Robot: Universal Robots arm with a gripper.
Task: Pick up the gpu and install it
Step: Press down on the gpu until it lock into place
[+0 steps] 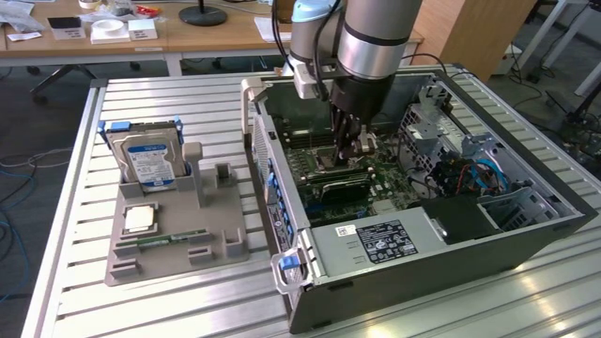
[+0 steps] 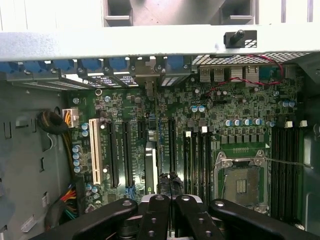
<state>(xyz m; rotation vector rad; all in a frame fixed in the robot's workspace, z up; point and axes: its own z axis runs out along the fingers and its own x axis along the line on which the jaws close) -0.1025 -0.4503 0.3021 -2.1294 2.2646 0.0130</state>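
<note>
My gripper (image 1: 350, 163) reaches straight down into the open computer case (image 1: 526, 232), over the green motherboard (image 1: 395, 179). Its jaws are shut on nothing, near the gpu (image 1: 336, 184), a thin dark card standing on edge among the expansion slots. In the wrist view the black fingers (image 2: 152, 215) meet at the gripper (image 2: 170, 181). From there the gpu (image 2: 151, 160) runs edge-on toward the rear wall of the case (image 2: 150, 45). How deep the card sits in its slot is hidden.
A grey parts tray (image 1: 174, 246) lies at the exterior view's left, holding a blue-labelled hard drive (image 1: 150, 158), a processor (image 1: 141, 217) and a green memory stick (image 1: 169, 239). Inside the case are the power supply (image 1: 376, 243), drive cages (image 1: 469, 151), the empty processor socket (image 2: 240, 185) and cables (image 2: 55, 125).
</note>
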